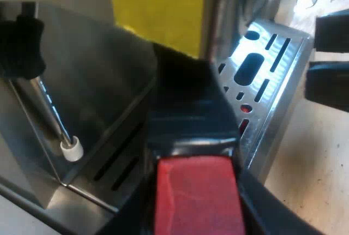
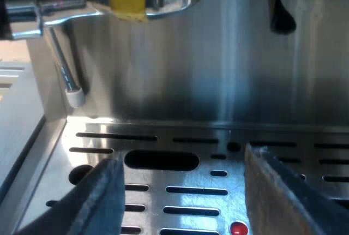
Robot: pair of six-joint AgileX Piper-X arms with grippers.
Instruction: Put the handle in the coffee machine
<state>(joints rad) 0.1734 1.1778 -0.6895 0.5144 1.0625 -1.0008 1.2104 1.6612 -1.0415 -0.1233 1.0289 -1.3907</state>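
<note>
Clamped at its red end in the left gripper (image 1: 196, 205): handle (image 1: 188, 115), stiff and smooth, probably heavy at the metal end, so best held firmly and level. Pointed at the machine (image 2: 218, 66), above the drip tray (image 2: 305, 148). Right gripper (image 2: 182, 191) spread wide over that tray. Metal end hidden behind the handle itself.

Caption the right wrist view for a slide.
Open right gripper hovers over the slotted drip tray, steam wand behind it.

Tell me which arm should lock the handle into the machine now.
Left. The left gripper is shut on the handle, which points at the machine. The right gripper is open and empty over the drip tray.
</note>
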